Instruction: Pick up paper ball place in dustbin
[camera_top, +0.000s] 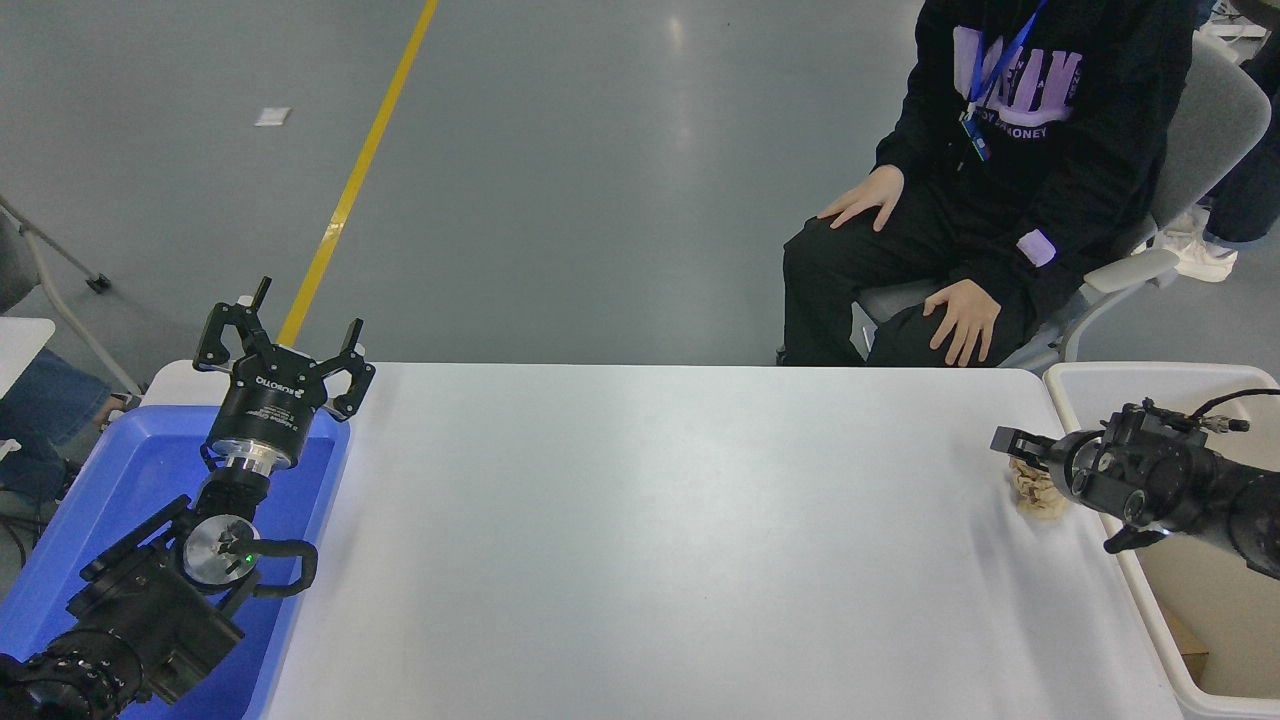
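The tan crumpled paper ball (1038, 497) lies on the white table (650, 520) near its right edge, next to the dustbin. The dustbin (1110, 378) is a deep cream-white plastic bin past the table's right edge. My right gripper (1016, 448) comes in from the right over the bin's rim and sits right over the ball, hiding its upper part. Whether it is open or shut does not show. My left gripper (285, 335) is open and empty, parked at the lower left.
A bright blue tray (90, 500) stands at the table's left under the left arm. A person in black sits on a chair at the far right, hands (962, 315) on the knees. A brown scrap (1186, 642) lies inside the bin.
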